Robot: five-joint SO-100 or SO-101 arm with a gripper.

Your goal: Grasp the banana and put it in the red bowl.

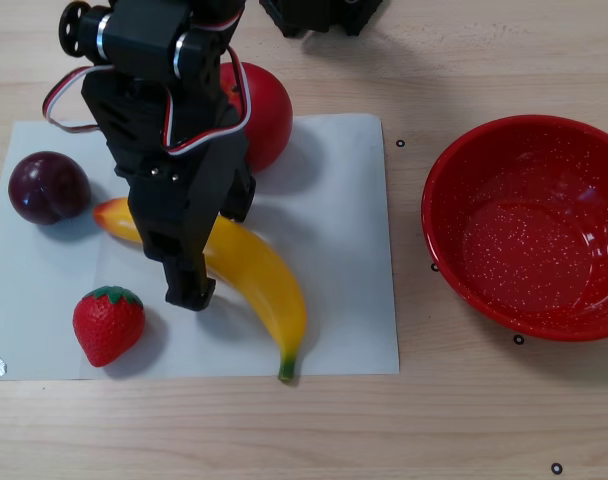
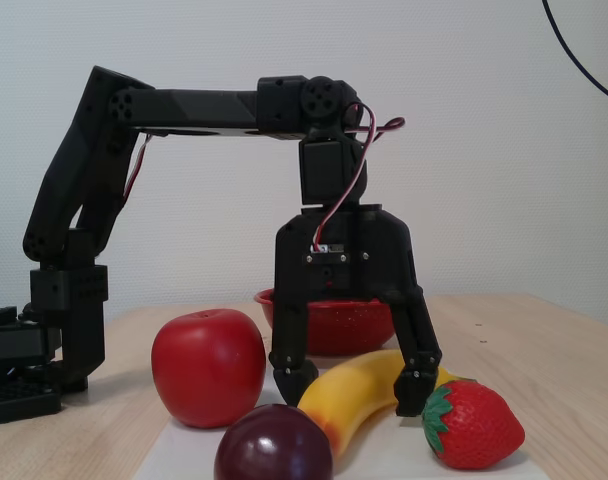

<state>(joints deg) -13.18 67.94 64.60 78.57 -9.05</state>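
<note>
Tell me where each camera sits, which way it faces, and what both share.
Other view: high above the table, looking down on the white sheet, fruit and red bowl; only the arm's wrist and gripper show.
Fixed view: low, near table level, facing the white wall across the fruit; the whole arm shows, with the gripper open astride the banana.
Shared: banana, apple, plum, strawberry, bowl, gripper.
</note>
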